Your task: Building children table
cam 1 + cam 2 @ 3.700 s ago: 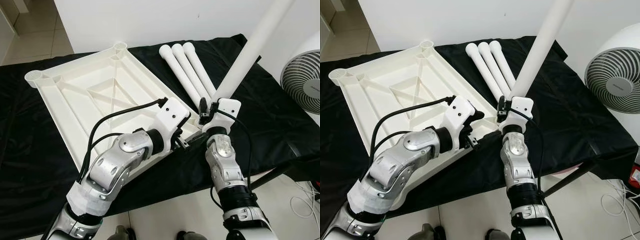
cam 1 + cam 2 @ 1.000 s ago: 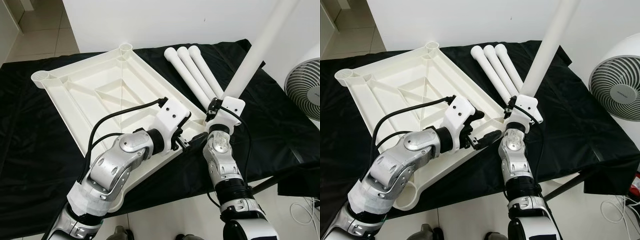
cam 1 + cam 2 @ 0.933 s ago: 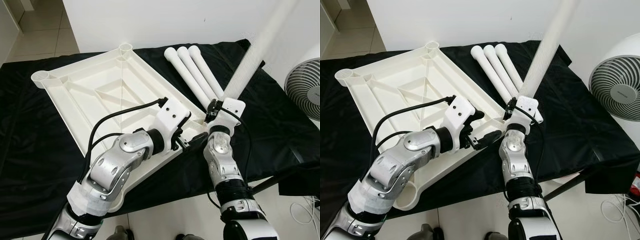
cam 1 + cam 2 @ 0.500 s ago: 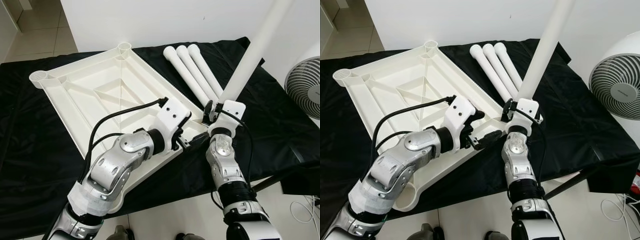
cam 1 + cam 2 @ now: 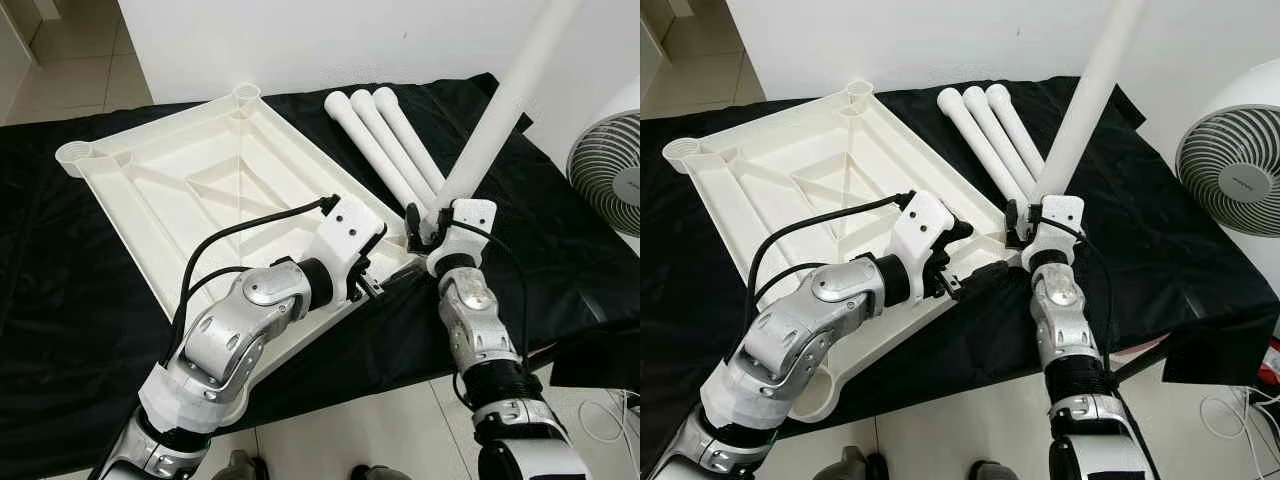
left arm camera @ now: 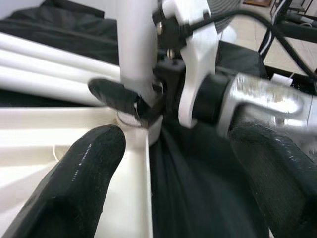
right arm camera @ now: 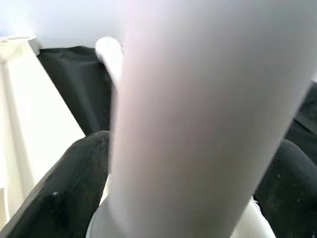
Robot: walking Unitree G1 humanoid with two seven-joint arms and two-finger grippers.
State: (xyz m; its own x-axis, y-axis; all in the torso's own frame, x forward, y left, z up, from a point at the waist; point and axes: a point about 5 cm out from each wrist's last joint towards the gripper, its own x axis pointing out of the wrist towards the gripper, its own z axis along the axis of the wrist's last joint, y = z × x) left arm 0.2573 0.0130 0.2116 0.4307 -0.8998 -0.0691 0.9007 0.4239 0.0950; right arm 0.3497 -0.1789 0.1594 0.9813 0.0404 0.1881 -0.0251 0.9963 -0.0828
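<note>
The white tabletop (image 5: 200, 180) lies upside down on a black cloth. At its near right corner a white leg (image 5: 500, 110) rises tilted up and to the right, its lower end meeting the corner socket (image 6: 128, 119). My right gripper (image 5: 428, 222) is shut on this leg just above the corner; the right wrist view has the leg (image 7: 198, 99) between both fingers. My left gripper (image 5: 385, 285) is open beside the same corner, one finger (image 6: 74, 188) over the tabletop's rim, the other over the cloth. Three more legs (image 5: 390, 145) lie side by side behind the corner.
A white fan (image 5: 605, 180) stands off the table's right side. The black cloth (image 5: 70, 300) covers the whole work surface, with tiled floor (image 5: 60, 80) beyond at the back left and a white wall (image 5: 300, 40) behind.
My right forearm has swung to the right while the held leg stays planted at the corner, its tilt wavering slightly. The left gripper has stayed by the corner. The camera shifted a little.
</note>
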